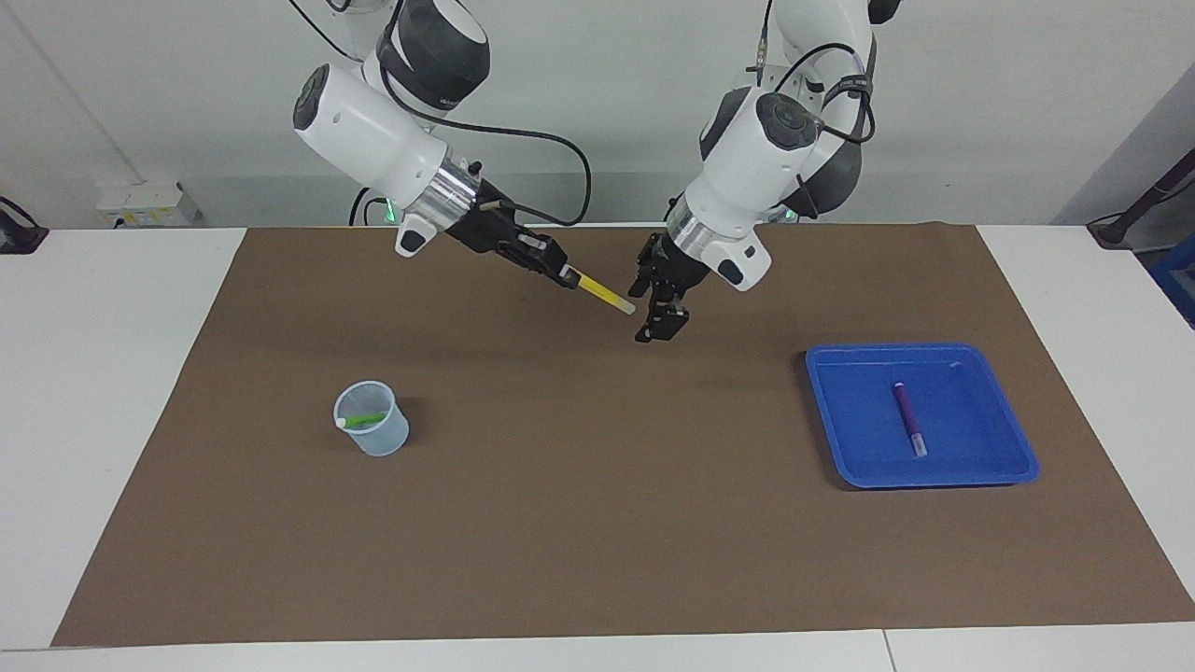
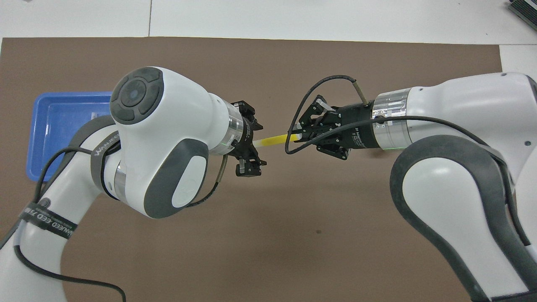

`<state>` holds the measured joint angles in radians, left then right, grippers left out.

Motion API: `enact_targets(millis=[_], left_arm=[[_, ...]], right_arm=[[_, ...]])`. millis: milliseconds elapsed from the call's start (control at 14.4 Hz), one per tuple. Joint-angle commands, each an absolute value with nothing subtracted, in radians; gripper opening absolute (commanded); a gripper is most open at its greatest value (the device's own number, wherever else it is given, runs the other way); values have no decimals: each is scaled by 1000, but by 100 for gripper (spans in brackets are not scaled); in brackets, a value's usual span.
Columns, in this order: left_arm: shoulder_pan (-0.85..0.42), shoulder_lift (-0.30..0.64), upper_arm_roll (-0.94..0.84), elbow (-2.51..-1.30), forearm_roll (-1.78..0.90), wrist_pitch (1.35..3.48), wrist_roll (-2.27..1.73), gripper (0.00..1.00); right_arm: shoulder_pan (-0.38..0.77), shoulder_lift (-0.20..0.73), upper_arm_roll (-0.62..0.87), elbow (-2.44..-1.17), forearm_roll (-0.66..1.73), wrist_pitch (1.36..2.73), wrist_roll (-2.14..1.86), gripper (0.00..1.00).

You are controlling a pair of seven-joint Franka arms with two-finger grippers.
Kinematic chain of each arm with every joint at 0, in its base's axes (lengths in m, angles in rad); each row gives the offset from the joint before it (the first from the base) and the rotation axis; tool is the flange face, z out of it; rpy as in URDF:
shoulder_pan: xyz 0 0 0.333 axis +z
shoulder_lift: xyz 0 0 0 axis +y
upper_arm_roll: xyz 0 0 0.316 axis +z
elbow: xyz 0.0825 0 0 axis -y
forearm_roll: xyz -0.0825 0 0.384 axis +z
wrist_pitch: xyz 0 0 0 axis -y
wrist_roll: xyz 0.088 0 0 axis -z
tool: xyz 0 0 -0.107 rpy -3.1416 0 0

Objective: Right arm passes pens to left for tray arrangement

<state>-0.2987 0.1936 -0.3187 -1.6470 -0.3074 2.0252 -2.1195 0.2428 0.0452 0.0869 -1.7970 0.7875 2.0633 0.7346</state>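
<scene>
A white table (image 1: 112, 373) is carrying a wide brown mat (image 1: 597, 523) that is covering most of its top. A translucent cup (image 1: 373, 420) is standing on the mat toward the right arm's end, and a blue tray (image 1: 1013, 439) is lying toward the left arm's end, well apart.

A brown mat (image 1: 597, 560) is spread over most of a white table (image 1: 103, 392), whose bare top is seen as strips at both sides and along the lower edge of the facing frame. A small translucent cup (image 1: 381, 441) is stood upright on the mat in the left-centre of that frame. A pale socket box (image 1: 147, 205) is set at the upper left, against a plain white wall (image 1: 597, 140). In the overhead frame a small dark speck (image 2: 318, 231) is seen on the mat, below centre.
</scene>
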Motion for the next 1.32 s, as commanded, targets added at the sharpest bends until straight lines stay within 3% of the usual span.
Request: enact_targets(millis=[0, 278, 487, 626, 765, 973, 1251], left_arm=[[-316, 192, -321, -1637, -321, 2038, -2222, 83], [-328, 190, -321, -1623, -324, 2057, -2253, 81], [-327, 189, -321, -1623, -322, 2059, -2270, 66], [-327, 187, -321, -1623, -319, 2063, -2261, 62], [-325, 187, -321, -1623, -318, 2062, -2258, 44], [-324, 187, -319, -1623, -310, 2062, -2247, 0], [-328, 189, -319, -1623, -307, 2062, -2240, 0]], right_arm=[[242, 18, 87, -1829, 815, 2069, 726, 2], [247, 12, 87, -1832, 813, 2057, 716, 2], [247, 12, 87, -1832, 813, 2049, 715, 2], [247, 12, 87, -1832, 813, 2042, 713, 2], [247, 12, 87, -1832, 813, 2040, 713, 2], [247, 11, 87, -1832, 810, 2037, 713, 2], [253, 11, 87, -1832, 807, 2037, 712, 2]])
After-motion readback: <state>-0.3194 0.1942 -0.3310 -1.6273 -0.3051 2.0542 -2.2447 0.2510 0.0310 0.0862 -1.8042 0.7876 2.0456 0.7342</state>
